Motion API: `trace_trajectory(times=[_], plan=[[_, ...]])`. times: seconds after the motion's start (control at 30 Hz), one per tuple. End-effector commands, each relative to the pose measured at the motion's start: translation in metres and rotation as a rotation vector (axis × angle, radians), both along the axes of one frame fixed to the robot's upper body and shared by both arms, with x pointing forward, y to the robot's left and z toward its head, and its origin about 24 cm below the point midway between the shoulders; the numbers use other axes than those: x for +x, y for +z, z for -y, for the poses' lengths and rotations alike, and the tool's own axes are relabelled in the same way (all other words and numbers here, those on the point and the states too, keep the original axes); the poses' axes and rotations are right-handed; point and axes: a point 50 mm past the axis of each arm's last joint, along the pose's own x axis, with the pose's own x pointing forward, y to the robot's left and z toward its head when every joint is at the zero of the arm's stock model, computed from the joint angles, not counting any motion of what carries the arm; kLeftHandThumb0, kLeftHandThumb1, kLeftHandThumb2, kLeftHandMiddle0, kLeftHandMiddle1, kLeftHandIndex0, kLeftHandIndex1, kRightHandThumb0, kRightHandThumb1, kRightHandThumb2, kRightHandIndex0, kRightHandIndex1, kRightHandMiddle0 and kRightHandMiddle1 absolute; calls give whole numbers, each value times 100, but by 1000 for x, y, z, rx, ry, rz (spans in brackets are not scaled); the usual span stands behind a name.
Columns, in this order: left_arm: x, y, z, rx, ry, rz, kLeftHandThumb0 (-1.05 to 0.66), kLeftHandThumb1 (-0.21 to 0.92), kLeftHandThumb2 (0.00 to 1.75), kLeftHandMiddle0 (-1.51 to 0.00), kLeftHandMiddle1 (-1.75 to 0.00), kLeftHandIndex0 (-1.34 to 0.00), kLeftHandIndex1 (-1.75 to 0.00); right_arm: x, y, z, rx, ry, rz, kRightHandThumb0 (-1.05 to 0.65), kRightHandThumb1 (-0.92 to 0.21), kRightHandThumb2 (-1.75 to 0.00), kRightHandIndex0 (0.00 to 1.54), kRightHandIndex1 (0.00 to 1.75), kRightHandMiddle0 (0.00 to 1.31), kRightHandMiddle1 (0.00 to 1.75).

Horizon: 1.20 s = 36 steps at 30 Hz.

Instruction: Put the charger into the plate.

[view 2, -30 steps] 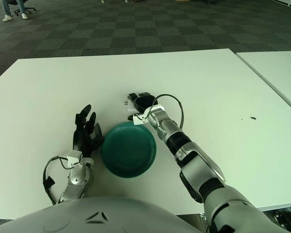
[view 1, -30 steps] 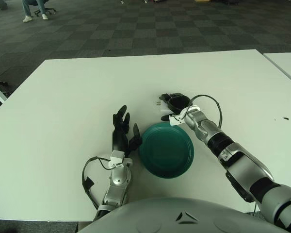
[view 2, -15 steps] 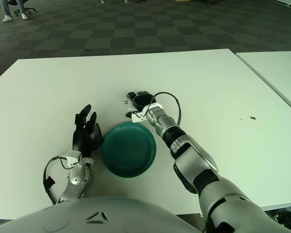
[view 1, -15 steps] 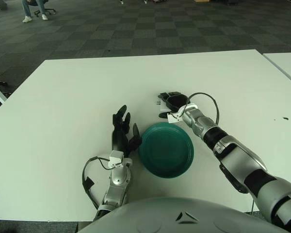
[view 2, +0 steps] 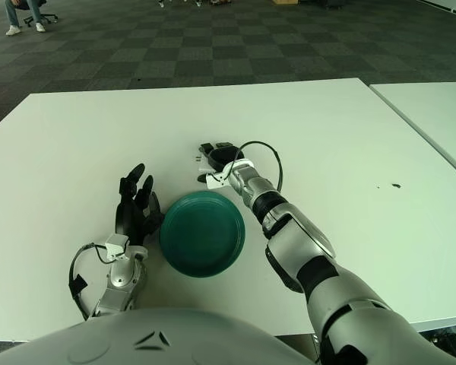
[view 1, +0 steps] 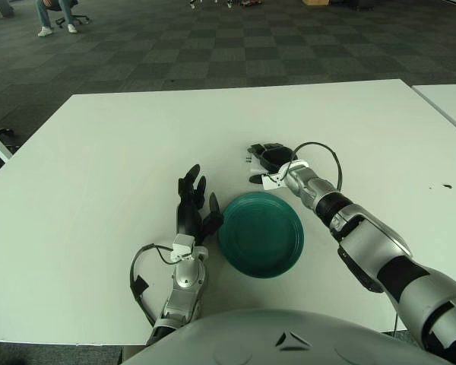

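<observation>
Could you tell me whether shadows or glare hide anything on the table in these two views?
Left eye view: even light, no glare on the table; the right hand covers most of the charger. Right eye view: only soft shadows beside the green plate and the left hand.

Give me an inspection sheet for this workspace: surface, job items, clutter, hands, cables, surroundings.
Surface: white table, a second white table at right.
Job's things: green plate lies empty near the front edge; white charger sits beyond the plate, mostly covered by the right hand.
Clutter: a small dark speck at far right.
Hands: right hand is over the charger, grasp unclear; left hand hovers beside the plate's left rim, fingers spread, holding nothing.
Cables: black loop at the right wrist, another at the left forearm.
Surroundings: checkered carpet; a seated person at far left.
</observation>
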Motion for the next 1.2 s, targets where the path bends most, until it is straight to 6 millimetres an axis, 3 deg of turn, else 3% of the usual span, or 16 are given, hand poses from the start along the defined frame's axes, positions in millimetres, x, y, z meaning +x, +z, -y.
trace_trajectory(times=[0.0, 0.1, 0.2, 0.3, 0.43, 0.8, 1.17], plan=[[-26, -37, 16, -21, 1, -208, -91, 92, 95, -39, 0, 0, -77, -20, -37, 27, -93, -59, -231, -63, -92, -61, 53, 51, 20, 113], [-25, -37, 16, -21, 4, -203, -90, 92, 95, -39, 0, 0, -77, -20, -37, 31, -141, -48, -244, -45, -92, -52, 39, 111, 23, 152], [-25, -36, 16, -13, 9, -194, -90, 92, 95, -38, 0, 0, -77, -19, -38, 37, -197, -50, -244, -39, -90, -54, 29, 150, 23, 166], [-24, -35, 17, -7, 12, -188, -91, 92, 95, -37, 0, 0, -75, -20, -42, 48, -241, -68, -247, -37, -87, -59, 27, 166, 24, 172], [-24, -34, 17, 3, 14, -189, -92, 92, 95, -36, 0, 0, -73, -27, -52, 59, -278, -100, -250, -37, -83, -64, 34, 172, 26, 174], [-25, -36, 18, -1, 20, -190, -93, 92, 95, -35, 0, 0, -70, -41, -66, 46, -236, -99, -193, -39, -71, -80, 53, 175, 33, 175], [-25, -35, 17, -7, 24, -192, -93, 92, 96, -36, -1, 0, -72, -35, -58, 45, -243, -111, -94, -39, -68, -84, 63, 175, 35, 175]])
